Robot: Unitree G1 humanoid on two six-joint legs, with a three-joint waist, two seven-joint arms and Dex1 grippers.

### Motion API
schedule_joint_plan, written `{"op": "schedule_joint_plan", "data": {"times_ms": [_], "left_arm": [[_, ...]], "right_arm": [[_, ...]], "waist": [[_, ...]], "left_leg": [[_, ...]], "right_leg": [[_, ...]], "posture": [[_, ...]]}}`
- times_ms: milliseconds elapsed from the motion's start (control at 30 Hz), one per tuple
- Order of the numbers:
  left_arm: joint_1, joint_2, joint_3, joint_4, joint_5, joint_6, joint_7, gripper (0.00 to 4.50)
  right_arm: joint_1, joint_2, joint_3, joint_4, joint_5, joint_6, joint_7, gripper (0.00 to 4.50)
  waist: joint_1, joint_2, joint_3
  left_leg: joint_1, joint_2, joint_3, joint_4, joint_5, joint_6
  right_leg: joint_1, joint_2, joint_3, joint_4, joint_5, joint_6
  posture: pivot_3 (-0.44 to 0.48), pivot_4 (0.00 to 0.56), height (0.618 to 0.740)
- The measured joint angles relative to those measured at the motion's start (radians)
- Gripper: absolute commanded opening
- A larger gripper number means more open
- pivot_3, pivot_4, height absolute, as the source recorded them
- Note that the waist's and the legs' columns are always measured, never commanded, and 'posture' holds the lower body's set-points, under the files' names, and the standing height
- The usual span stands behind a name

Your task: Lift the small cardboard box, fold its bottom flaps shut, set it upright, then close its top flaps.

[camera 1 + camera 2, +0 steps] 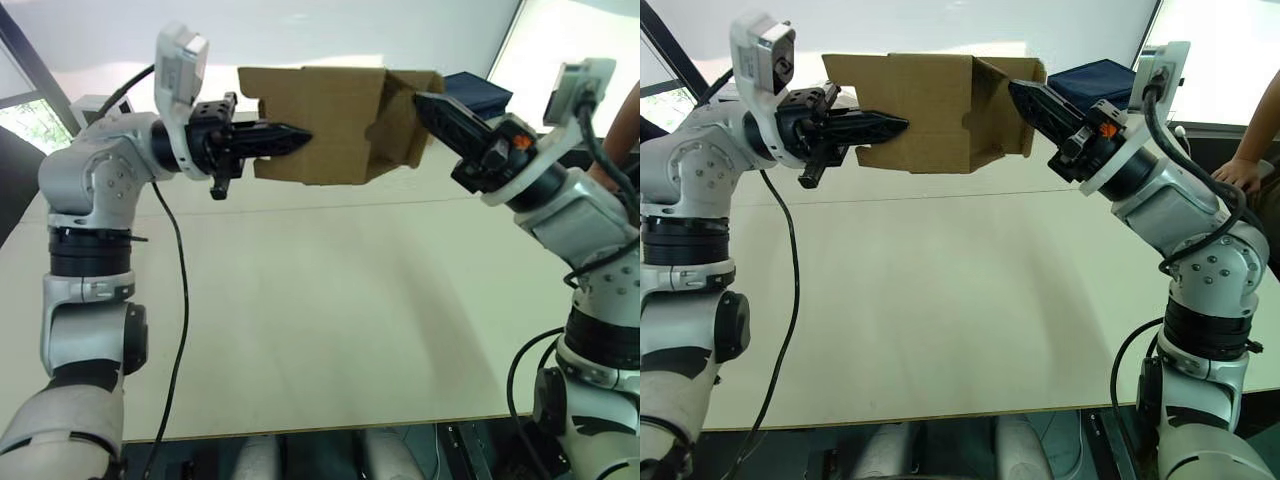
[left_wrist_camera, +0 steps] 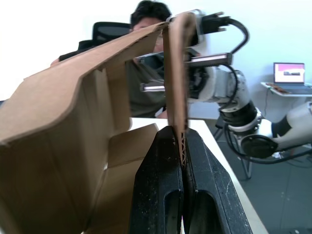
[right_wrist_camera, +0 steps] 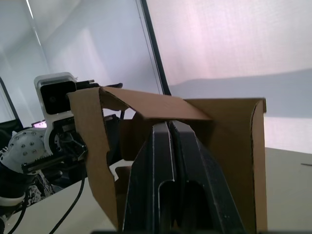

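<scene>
The small cardboard box point(image 1: 320, 120) hangs in the air above the far part of the table, lying on its side with its open ends facing left and right. My left gripper point(image 1: 300, 135) is shut on its front wall near the left end; the left wrist view shows the wall's cardboard edge point(image 2: 175, 87) pinched between the fingers point(image 2: 161, 185). My right gripper point(image 1: 1015, 88) reaches into the box's right end with its fingers point(image 3: 156, 165) shut together, tips against a folded-in flap point(image 3: 161, 109). No cardboard shows between them.
The pale table point(image 1: 320, 320) spreads below the box, its front edge point(image 1: 330, 428) close to me. A dark blue object point(image 1: 1090, 80) lies at the back right. A person's hand point(image 1: 1240, 172) rests at the right edge, and a seated person point(image 2: 151, 12) is behind the box.
</scene>
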Motion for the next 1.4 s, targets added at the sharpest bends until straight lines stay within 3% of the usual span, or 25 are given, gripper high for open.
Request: {"op": "schedule_joint_plan", "data": {"times_ms": [333, 467, 633, 800, 1067, 1400], "left_arm": [[0.008, 0.006, 0.002, -0.016, -0.019, 0.001, 0.025, 0.00], [0.008, 0.008, 0.012, 0.017, -0.019, -0.001, 0.040, 0.00], [0.008, 0.009, 0.011, 0.020, -0.020, -0.001, 0.037, 0.00], [0.008, 0.008, 0.006, 0.017, -0.021, 0.000, 0.019, 0.00], [0.014, 0.007, 0.006, -0.015, -0.041, 0.020, 0.022, 0.00], [0.019, -0.027, 0.007, -0.024, -0.069, 0.038, 0.063, 0.00]], "right_arm": [[0.009, -0.024, 0.011, -0.018, 0.009, 0.026, 0.041, 0.02], [0.080, -0.083, 0.003, -0.054, 0.065, 0.077, 0.084, 0.02], [0.051, -0.106, -0.041, -0.039, 0.150, 0.089, 0.091, 0.02], [-0.038, -0.097, -0.024, 0.047, 0.049, 0.018, 0.093, 0.02], [-0.067, -0.062, 0.047, 0.115, -0.096, -0.038, 0.138, 0.02], [-0.073, 0.020, 0.088, 0.105, -0.123, -0.042, 0.159, 0.02]], "waist": [[0.002, 0.000, 0.000], [0.001, 0.000, 0.000], [0.001, 0.000, 0.000], [0.001, 0.000, 0.000], [0.001, 0.000, 0.000], [0.001, 0.000, 0.000]], "left_leg": [[0.000, 0.000, 0.000, 0.000, 0.000, 0.000], [0.000, 0.000, 0.000, 0.000, -0.001, 0.001], [0.000, 0.000, 0.000, 0.000, -0.001, 0.001], [0.000, 0.000, 0.000, 0.000, -0.001, 0.001], [0.000, 0.000, 0.000, 0.000, 0.000, 0.000], [0.000, 0.000, 0.000, 0.000, 0.000, 0.000]], "right_leg": [[0.000, 0.000, 0.000, 0.000, 0.000, 0.000], [0.000, 0.000, 0.000, 0.000, 0.000, 0.000], [0.000, 0.000, 0.000, 0.000, 0.000, 0.000], [0.000, 0.000, 0.000, -0.001, 0.000, 0.000], [0.000, 0.000, 0.000, -0.001, 0.000, 0.000], [0.000, 0.000, 0.000, 0.000, 0.000, 0.000]], "posture": [[0.000, 0.150, 0.740], [0.000, 0.150, 0.740], [0.000, 0.150, 0.740], [0.000, 0.150, 0.740], [0.000, 0.150, 0.740], [0.000, 0.150, 0.740]]}}
